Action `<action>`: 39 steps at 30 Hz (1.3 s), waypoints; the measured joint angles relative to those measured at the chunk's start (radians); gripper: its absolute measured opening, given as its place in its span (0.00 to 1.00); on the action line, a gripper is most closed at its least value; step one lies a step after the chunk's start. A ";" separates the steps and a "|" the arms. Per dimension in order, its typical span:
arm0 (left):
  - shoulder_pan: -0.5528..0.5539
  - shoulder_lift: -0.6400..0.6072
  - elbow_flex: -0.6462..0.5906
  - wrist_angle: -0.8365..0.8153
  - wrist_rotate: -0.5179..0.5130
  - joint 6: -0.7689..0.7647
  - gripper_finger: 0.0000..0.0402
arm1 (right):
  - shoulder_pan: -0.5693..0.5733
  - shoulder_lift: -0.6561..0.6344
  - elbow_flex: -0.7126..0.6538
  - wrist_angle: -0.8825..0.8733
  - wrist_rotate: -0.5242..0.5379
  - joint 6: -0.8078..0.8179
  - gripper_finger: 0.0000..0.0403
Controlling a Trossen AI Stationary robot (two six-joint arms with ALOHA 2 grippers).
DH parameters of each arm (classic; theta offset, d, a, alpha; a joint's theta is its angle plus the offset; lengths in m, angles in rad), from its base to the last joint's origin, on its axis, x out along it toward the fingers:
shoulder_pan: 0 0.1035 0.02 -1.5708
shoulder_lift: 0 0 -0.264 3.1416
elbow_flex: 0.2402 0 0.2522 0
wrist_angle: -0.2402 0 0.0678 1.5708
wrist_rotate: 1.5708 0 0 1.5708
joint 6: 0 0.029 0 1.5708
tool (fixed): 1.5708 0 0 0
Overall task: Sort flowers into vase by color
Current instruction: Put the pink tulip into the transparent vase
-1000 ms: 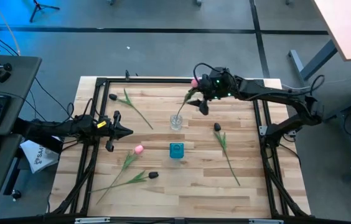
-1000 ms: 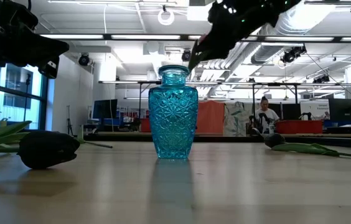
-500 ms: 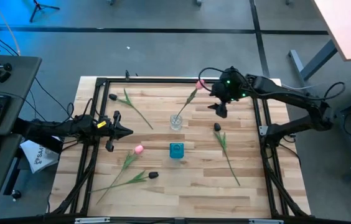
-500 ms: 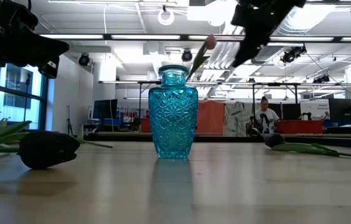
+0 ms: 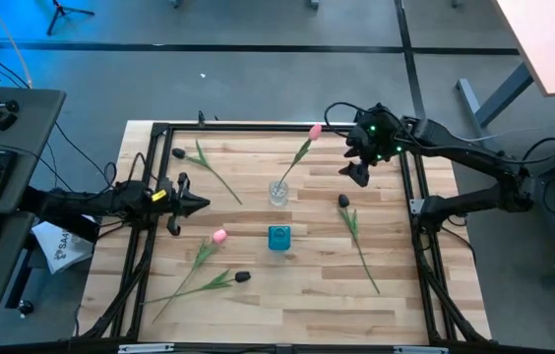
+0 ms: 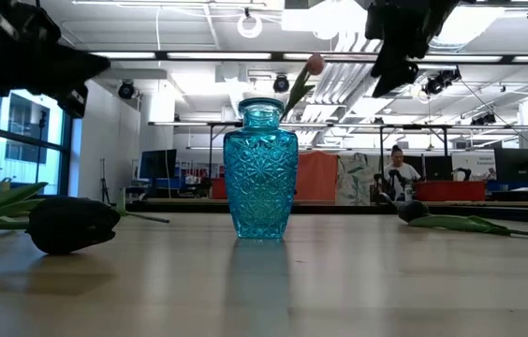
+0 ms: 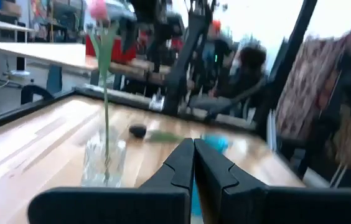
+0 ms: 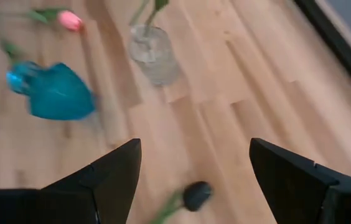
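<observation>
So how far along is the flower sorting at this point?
Done: one pink tulip stands in the clear vase. In hand: nothing; the right claw is open, up near the table's far right side, and the left claw is shut at the left side. Left: the second pink tulip and three dark tulips lie on the table; the blue vase looks empty.

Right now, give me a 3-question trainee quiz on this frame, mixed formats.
1. True or false: a pink tulip stands in the clear glass vase.
2. The blue vase holds: A) one dark tulip B) two pink tulips C) no flowers.
3. Fill in: the right gripper is ____, the left gripper is shut.

Key: 1 true; 2 C; 3 open.
</observation>
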 joint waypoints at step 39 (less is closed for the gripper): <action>-0.501 0.991 0.656 -0.793 0.175 -1.110 0.12 | 0.066 -0.002 -0.001 -0.203 -0.033 -0.017 0.73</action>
